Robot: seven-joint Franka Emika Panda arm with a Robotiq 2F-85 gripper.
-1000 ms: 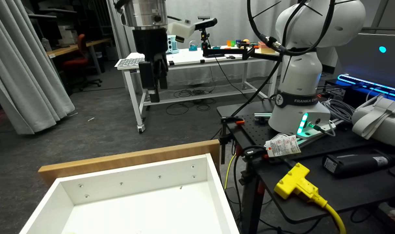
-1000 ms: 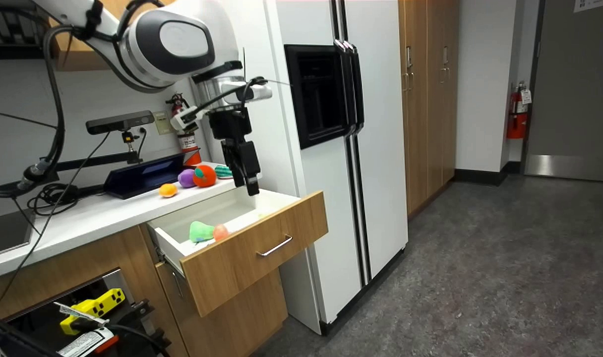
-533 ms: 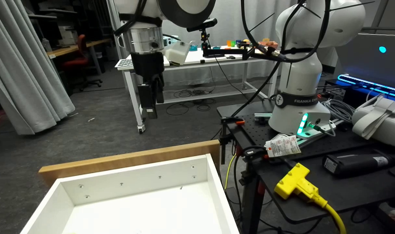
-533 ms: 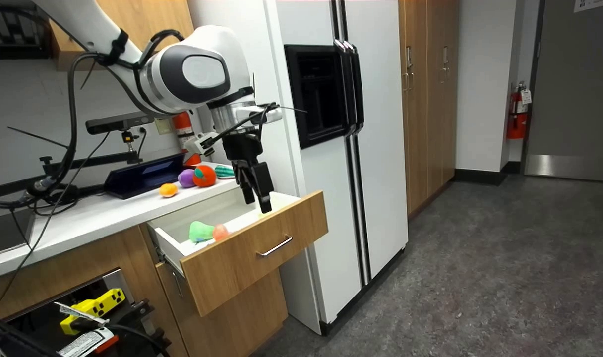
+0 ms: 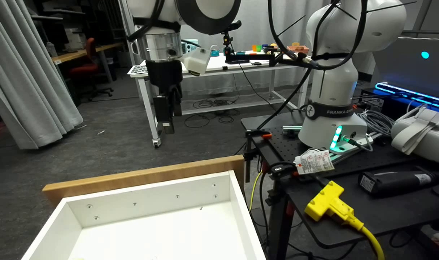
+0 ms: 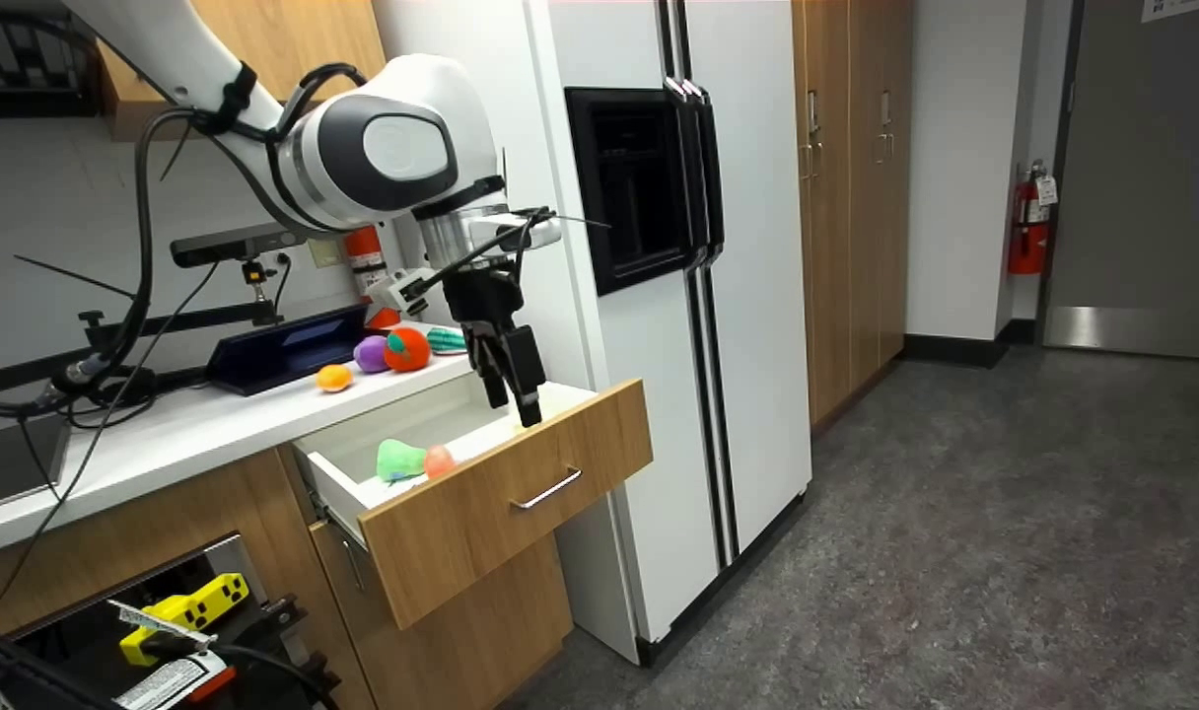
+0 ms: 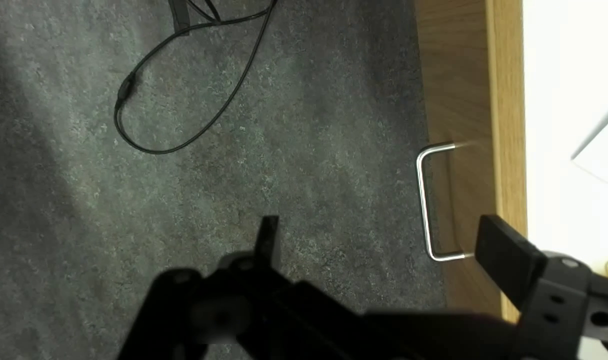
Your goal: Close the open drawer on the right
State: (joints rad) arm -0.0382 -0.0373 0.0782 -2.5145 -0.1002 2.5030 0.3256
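So we've got the drawer (image 5: 147, 211) sitting open with our claw (image 7: 379, 220) spread wide near its wooden front (image 6: 442, 542), nothing in its grip.

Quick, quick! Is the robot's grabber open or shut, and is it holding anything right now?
Robotiq gripper: open, holding nothing, not even the drawer handle.

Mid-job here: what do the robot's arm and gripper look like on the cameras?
The arm is white and rounded, with a pale oval joint cap ringed in dark grey. Black cables are strapped to it. Beyond a silver metal collar comes the black gripper, with two blocky fingers. A black band near the base reads FRANKA, the next word cut off; a light strip there glows green.
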